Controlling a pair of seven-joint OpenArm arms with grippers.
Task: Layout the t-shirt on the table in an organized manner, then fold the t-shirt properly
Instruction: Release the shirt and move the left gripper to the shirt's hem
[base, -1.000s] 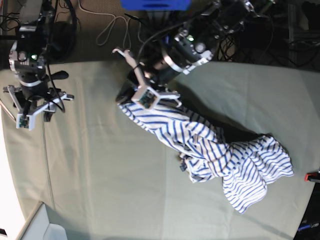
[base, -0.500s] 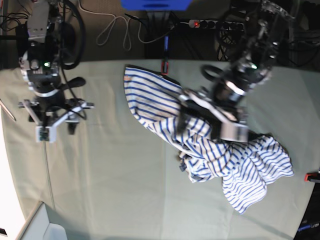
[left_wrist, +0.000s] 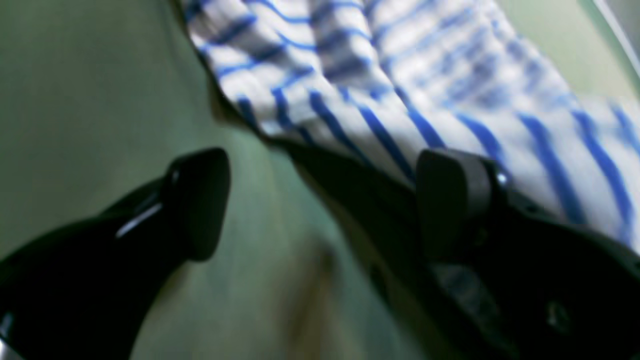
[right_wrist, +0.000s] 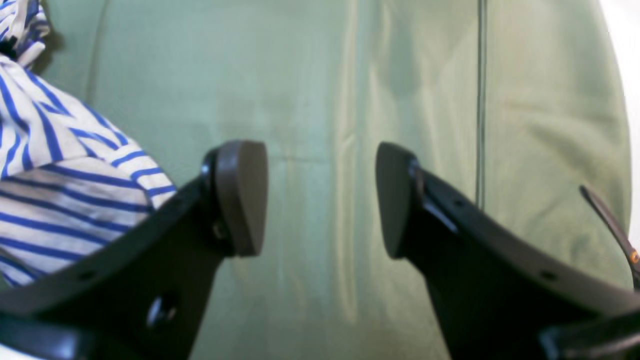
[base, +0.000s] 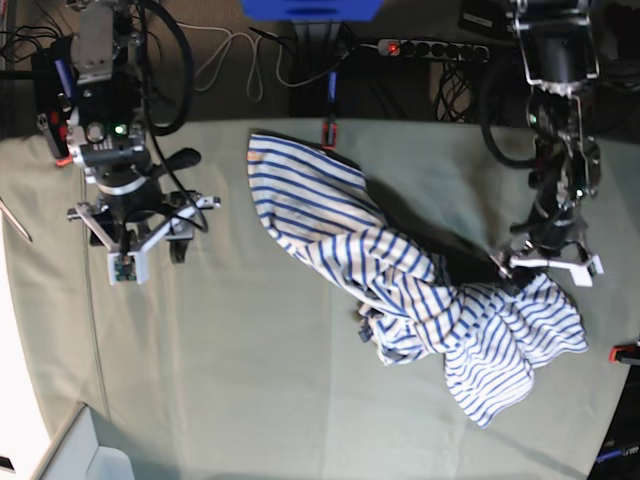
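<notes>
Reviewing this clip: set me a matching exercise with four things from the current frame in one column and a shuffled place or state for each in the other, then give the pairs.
Things:
1. t-shirt
2. left gripper
3. right gripper
4. table

Places or states:
A. open over bare cloth, apart from the shirt
B. pale grey-green, faintly creased
C. open at the edge of the bunched end of the shirt
D. striped, partly spread, partly crumpled

Pairs: 1-D, 2-C, 3-A, 4-B
</notes>
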